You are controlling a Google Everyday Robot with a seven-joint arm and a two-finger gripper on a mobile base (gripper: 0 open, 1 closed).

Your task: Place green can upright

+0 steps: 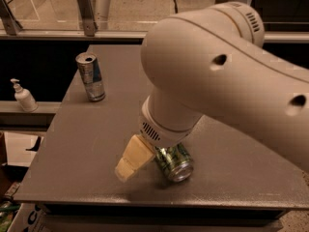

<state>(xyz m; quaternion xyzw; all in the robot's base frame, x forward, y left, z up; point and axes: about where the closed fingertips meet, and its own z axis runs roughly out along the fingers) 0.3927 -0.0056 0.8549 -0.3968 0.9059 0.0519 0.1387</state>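
Note:
The green can (pixel 175 162) lies on its side near the front edge of the grey table (pixel 87 144), with its silver end facing front right. Its rear part is hidden under my arm. My gripper (pixel 133 158) hangs low over the table just left of the can, its cream tip pointing down and to the left, close against the can's side. My large white arm (pixel 217 76) covers the middle and right of the view.
A slim silver-and-blue can (pixel 91 77) stands upright at the table's back left. A white pump bottle (pixel 23 95) stands on a lower ledge to the left. A glass railing with metal posts (pixel 86 11) runs behind the table.

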